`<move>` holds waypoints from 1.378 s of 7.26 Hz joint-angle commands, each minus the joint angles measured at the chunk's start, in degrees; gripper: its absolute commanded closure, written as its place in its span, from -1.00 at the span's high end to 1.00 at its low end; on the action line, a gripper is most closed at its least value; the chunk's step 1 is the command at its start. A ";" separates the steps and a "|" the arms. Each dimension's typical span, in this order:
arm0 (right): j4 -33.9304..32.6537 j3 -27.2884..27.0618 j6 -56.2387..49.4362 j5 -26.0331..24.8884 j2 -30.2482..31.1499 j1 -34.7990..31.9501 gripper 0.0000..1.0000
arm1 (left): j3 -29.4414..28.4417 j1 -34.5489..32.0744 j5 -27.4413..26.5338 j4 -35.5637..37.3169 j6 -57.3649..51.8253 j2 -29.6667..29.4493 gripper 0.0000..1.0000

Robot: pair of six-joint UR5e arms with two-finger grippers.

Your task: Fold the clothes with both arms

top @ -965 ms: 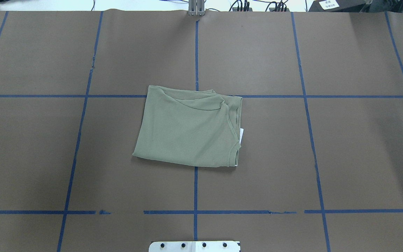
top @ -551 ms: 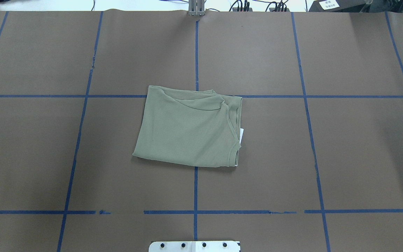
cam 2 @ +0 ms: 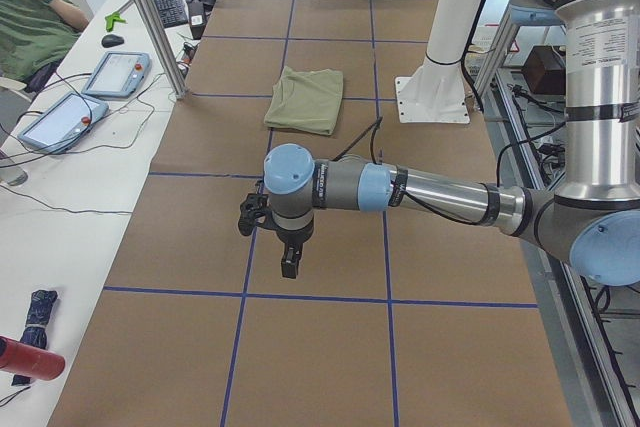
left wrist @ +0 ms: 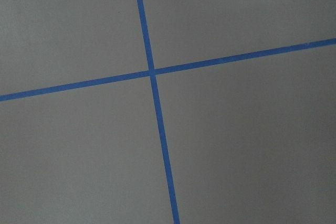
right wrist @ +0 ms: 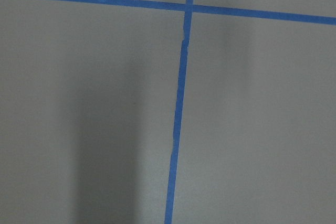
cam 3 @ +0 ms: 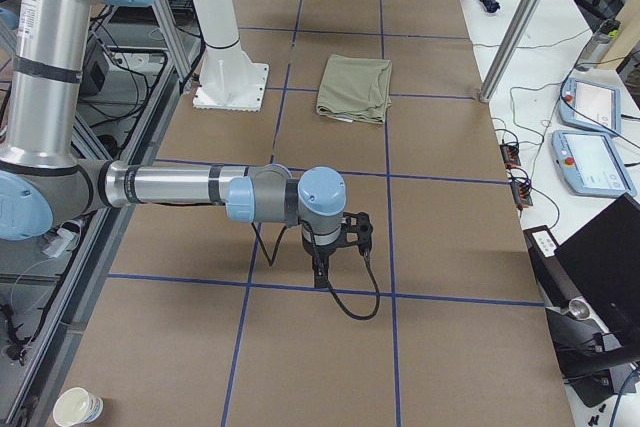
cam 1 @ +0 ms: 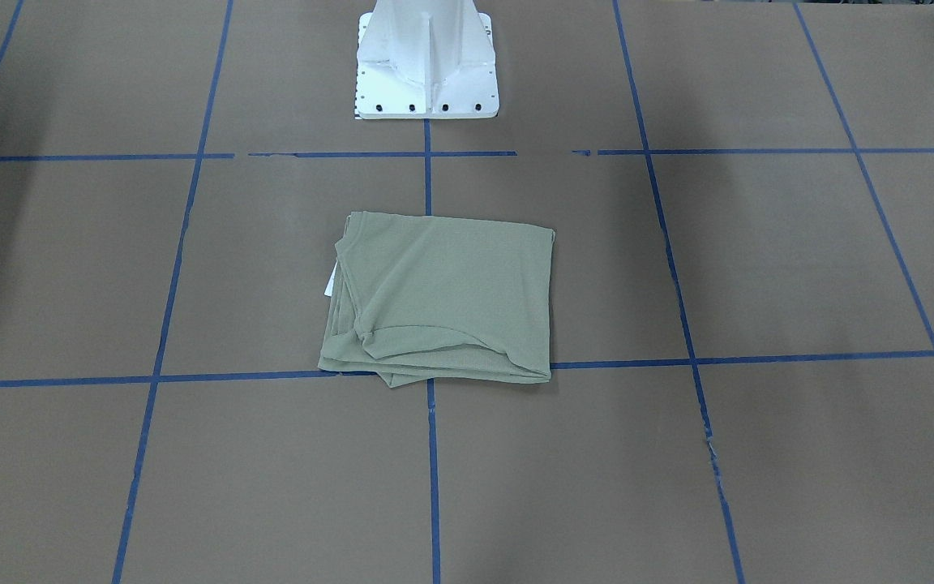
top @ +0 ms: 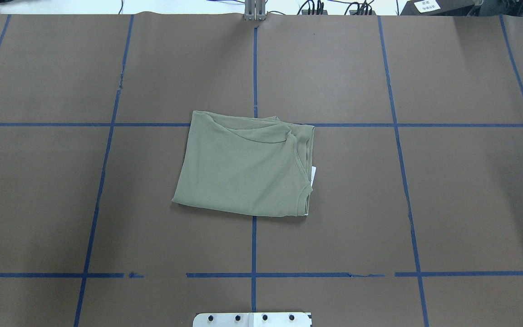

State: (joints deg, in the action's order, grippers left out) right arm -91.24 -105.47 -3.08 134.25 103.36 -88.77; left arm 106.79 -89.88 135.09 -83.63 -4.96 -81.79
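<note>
The sage-green shirt lies folded into a rough rectangle at the middle of the brown table, and also shows in the front-facing view. A white hang tag peeks out at its edge on the robot's right. No gripper touches the shirt. In the exterior left view, my left gripper hangs well above bare table, well short of the shirt. In the exterior right view, my right gripper hangs likewise, far from the shirt. I cannot tell whether either is open or shut. Both wrist views show only tape lines.
The white pedestal base stands on the robot's side of the shirt. Blue tape lines grid the brown table. Teach pendants and a seated person are beside the table. A paper cup sits on the table's near corner.
</note>
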 commanded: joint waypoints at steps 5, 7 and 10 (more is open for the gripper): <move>0.63 0.09 0.09 0.40 -0.09 0.00 1.00 | 0.61 0.23 -0.27 -1.80 -0.14 0.67 1.00; 0.63 0.09 0.18 0.49 -0.09 0.00 1.00 | 1.23 0.24 -0.01 -1.80 -0.05 0.76 1.00; 0.71 0.17 0.09 0.49 -0.09 0.00 1.00 | 1.23 0.24 0.00 -1.71 -0.05 0.84 1.00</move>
State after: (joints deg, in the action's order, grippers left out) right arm -90.54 -105.36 -2.98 134.67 103.27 -88.77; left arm 108.00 -89.65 135.11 -85.37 -5.01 -80.97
